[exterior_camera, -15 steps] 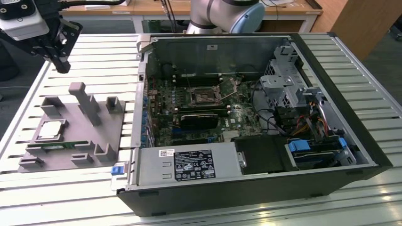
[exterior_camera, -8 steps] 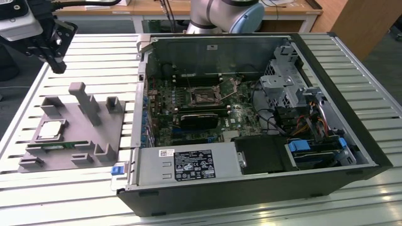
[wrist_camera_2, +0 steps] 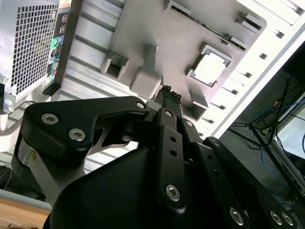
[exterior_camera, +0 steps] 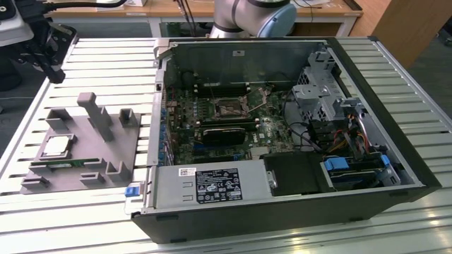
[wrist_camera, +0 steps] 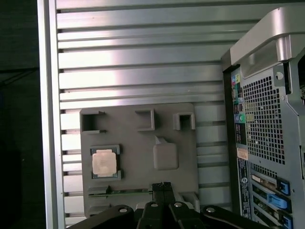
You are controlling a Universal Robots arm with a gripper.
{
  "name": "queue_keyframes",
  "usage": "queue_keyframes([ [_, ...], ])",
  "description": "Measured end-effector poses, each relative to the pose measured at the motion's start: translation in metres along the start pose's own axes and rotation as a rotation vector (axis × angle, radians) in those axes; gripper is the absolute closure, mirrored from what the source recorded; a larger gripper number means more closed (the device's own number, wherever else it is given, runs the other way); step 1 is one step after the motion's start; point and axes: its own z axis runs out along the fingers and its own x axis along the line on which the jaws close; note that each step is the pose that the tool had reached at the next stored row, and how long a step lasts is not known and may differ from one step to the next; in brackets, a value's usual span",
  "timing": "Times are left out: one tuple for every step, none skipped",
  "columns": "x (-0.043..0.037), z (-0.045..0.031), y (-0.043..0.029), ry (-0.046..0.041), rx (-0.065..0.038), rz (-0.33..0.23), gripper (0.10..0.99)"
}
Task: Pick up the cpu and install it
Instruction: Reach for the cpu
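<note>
Here, gripper [exterior_camera: 56, 78]: at ten o'clock in the exterior view, hanging above the slatted table [exterior_camera: 106, 58]. In both wrist views its black fingertips [wrist_camera: 162, 186] [wrist_camera_2: 169, 97] are pressed together with nothing between them.
Cpu [exterior_camera: 58, 145]: lying flat in a square recess of the grey tray [exterior_camera: 126, 153], silver top up. In the exterior view it is at six o'clock from the gripper and well apart from it. It also shows in both wrist views [wrist_camera: 105, 162] [wrist_camera_2: 210, 69].
Memory stick [exterior_camera: 67, 165]: a thin green strip held in the tray, just beside the cpu at its five o'clock.
Post [exterior_camera: 97, 114]: a grey upright block rising from the tray, at two o'clock from the cpu.
Computer case [exterior_camera: 211, 193]: lying on its side at three o'clock from the tray, its panel off and its inside open upward.
Socket [exterior_camera: 229, 110]: a dark square frame on the motherboard [exterior_camera: 265, 129] inside the case, far from the cpu.
Arm base [exterior_camera: 258, 16]: at twelve o'clock, behind the case.
</note>
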Motion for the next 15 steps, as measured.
queue_keyframes([
  [0.0019, 0.0001, -0.0001, 0.0000, 0.000, 0.000, 0.980],
  [0.0036, 0.0002, -0.0003, 0.0001, 0.000, 0.000, 0.980],
  [0.0053, 0.0003, -0.0004, 0.0001, 0.000, 0.000, 0.980],
  [0.0070, 0.0003, -0.0005, 0.0003, 0.000, 0.000, 0.980],
  [0.0086, 0.0004, -0.0007, 0.0004, 0.000, 0.000, 0.980],
  [0.0102, 0.0004, -0.0008, 0.0005, 0.000, 0.000, 0.980],
  [0.0117, 0.0005, -0.0009, 0.0006, 0.000, 0.000, 0.980],
  [0.0131, 0.0006, -0.0010, 0.0007, 0.000, 0.000, 0.980],
  [0.0145, 0.0006, -0.0011, 0.0008, 0.000, 0.000, 0.980],
  [0.0158, 0.0007, -0.0012, 0.0009, 0.000, 0.000, 0.980],
  [0.0172, 0.0007, -0.0013, 0.0010, 0.000, 0.000, 0.980],
  [0.0185, 0.0008, -0.0014, 0.0011, 0.000, 0.000, 0.980],
  [0.0199, 0.0008, -0.0016, 0.0012, 0.000, 0.000, 0.980],
  [0.0212, 0.0009, -0.0017, 0.0013, 0.000, 0.000, 0.980],
  [0.0224, 0.0010, -0.0017, 0.0014, 0.000, 0.000, 0.980],
])
